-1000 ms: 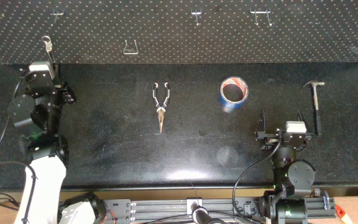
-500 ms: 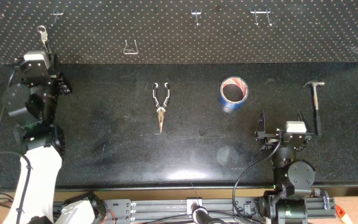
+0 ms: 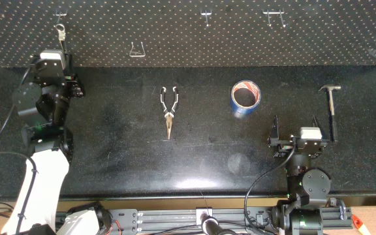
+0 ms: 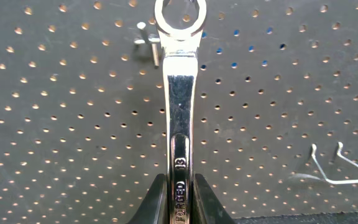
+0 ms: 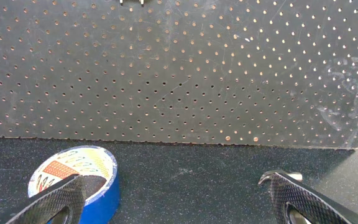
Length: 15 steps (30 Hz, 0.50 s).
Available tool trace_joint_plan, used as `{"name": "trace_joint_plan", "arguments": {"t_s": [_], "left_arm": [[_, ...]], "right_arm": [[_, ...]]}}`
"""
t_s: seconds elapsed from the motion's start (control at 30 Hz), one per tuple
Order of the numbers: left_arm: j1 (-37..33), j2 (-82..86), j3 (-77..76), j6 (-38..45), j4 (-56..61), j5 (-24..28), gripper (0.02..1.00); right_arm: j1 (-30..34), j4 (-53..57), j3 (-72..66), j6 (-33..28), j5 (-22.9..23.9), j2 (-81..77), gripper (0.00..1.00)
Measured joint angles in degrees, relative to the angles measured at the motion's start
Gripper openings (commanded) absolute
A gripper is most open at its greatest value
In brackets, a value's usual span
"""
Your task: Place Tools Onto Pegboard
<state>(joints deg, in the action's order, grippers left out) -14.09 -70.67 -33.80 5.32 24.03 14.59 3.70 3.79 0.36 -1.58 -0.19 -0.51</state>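
Observation:
My left gripper [image 3: 61, 47] is shut on the shaft of a chrome wrench [image 3: 60, 31], held upright against the pegboard [image 3: 240, 39]. In the left wrist view the wrench [image 4: 180, 106] stands between my fingers, its ring end just beside a small peg hook [image 4: 150, 43], slightly off to one side of it. Needle-nose pliers [image 3: 169, 111], a blue tape roll [image 3: 245, 96] and a small hammer [image 3: 331, 98] lie on the black table. My right gripper [image 3: 296, 125] stands open well above the table near its front, with the tape roll [image 5: 76, 175] ahead of it and to one side.
A triangular wire hook [image 3: 136, 50] hangs on the pegboard right of the wrench; it appears as the wire hook [image 4: 333, 169] in the left wrist view. Two more hooks [image 3: 205, 15] [image 3: 274, 17] sit along the board's top. The hammer's handle lies by my right finger.
My left arm has carried the wrench up the pegboard and slightly right, bringing its ring end close to the top-left peg hook. The right arm has stayed still.

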Motion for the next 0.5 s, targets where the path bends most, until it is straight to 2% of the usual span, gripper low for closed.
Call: {"name": "trace_joint_plan", "arguments": {"t_s": [0.5], "left_arm": [[0.0, 0.0, -2.4, 0.0, -3.2, -2.6, 0.029]], "right_arm": [[0.0, 0.0, 0.0, 0.0, 0.0, 0.0, 0.954]]}}
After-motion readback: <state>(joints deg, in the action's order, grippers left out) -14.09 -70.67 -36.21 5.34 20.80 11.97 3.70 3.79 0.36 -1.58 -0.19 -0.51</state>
